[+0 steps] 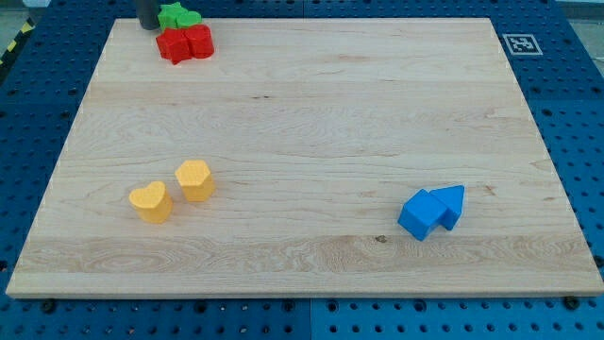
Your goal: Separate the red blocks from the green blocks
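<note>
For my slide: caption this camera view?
My tip beside green block and red blocks at board's top-left; yellow, blue pairs below.

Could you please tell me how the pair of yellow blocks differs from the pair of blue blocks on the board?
The yellow blocks sit toward the view's lower left, the blue blocks toward its lower right. The yellow blocks have a small gap between them, while the blue blocks touch. One of the yellow blocks looks rounded, the blue blocks angular. Both pairs lie far from my tip, at the view's top.
</note>
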